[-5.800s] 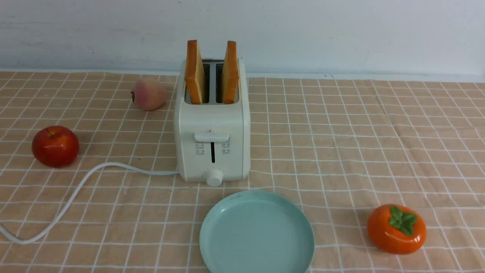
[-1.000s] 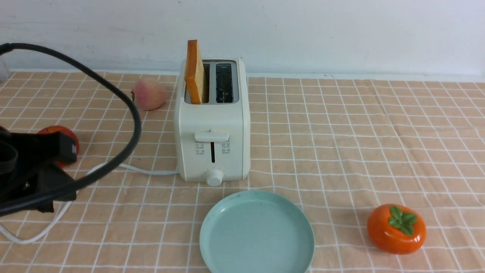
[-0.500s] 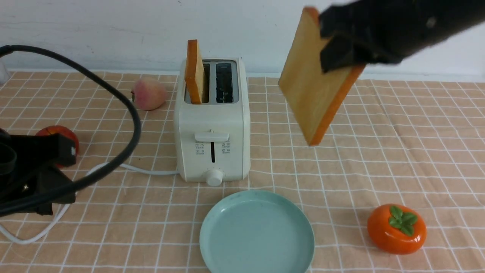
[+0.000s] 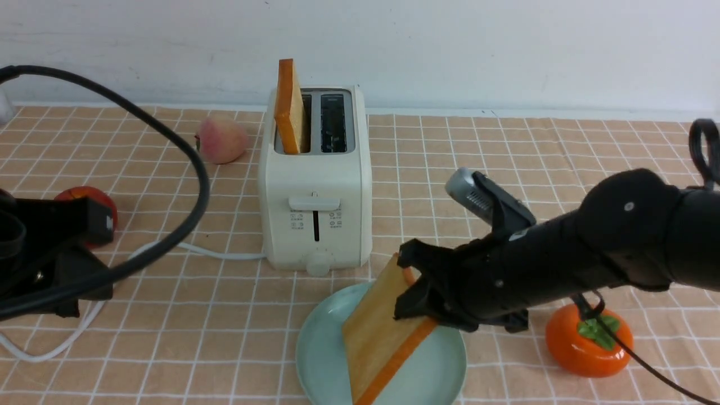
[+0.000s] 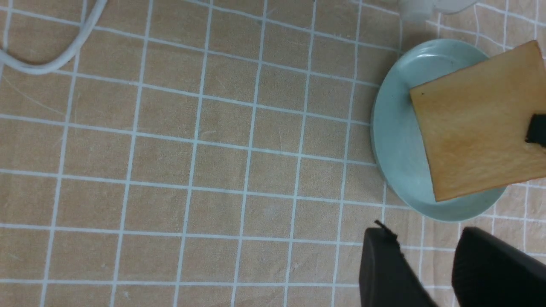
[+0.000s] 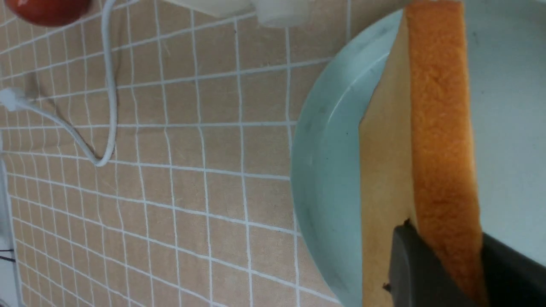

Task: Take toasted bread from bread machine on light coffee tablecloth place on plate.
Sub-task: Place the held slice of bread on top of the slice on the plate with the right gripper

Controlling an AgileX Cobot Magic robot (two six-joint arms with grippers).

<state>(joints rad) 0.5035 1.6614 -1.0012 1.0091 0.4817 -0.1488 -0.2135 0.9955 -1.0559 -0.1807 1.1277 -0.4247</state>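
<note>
Orange persimmon [image 4: 589,344] sits partly behind the right hand [image 4: 419,284], possibly touching.

My tablecloth [image 4: 225,337] is light tan, ruled with a grid of white lines. The toaster [image 4: 318,180] is cream-white with dark slots; its cord [image 4: 219,255] is white. Toast slices [image 4: 382,332]: golden-tan faces, orange-brown crusts. The plate [image 4: 320,349] is pale mint-blue. Apple [image 4: 93,197]: red. Peach [image 4: 222,139]: pink. Persimmon [image 4: 585,351]: orange, green-leaved. My grippers [image 4: 436,287] are black.
</note>
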